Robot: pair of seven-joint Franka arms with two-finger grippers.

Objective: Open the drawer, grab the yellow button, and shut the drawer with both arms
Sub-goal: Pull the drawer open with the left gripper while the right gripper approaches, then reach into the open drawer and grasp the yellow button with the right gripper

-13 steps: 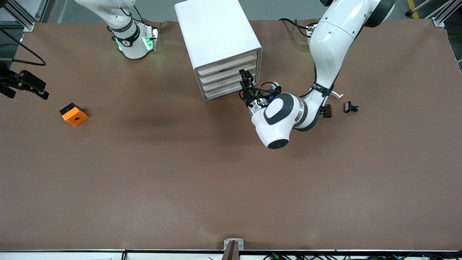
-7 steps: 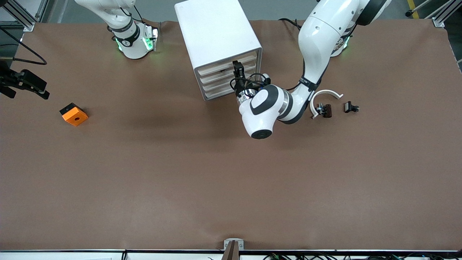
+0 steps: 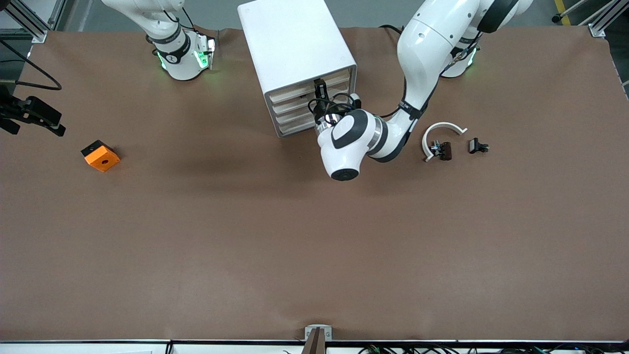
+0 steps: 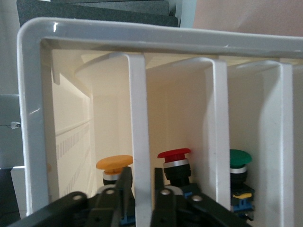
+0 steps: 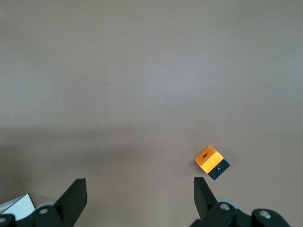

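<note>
The white drawer cabinet point(image 3: 295, 44) stands at the back middle of the table, its stacked drawer fronts facing the front camera. My left gripper point(image 3: 319, 89) is at the upper drawer fronts. In the left wrist view its jaws point(image 4: 142, 184) straddle a white front strip point(image 4: 140, 118), a narrow gap showing on one side. The button point(image 4: 114, 163), with its orange-yellow cap, sits inside the compartment beside that strip, next to the cabinet's outer wall. My right gripper point(image 3: 29, 115) waits, open and empty point(image 5: 139, 198), over the right arm's end of the table.
A red button point(image 4: 174, 154) and a green button point(image 4: 240, 157) sit in the neighbouring compartments. An orange block point(image 3: 100, 156) lies near the right gripper point(image 5: 211, 161). A white curved piece point(image 3: 442, 132) and two black clips point(image 3: 442, 150) point(image 3: 477, 146) lie toward the left arm's end.
My left arm has swung toward the cabinet and brought its gripper up to the upper drawer fronts, uncovering the white curved piece. The right arm has not moved.
</note>
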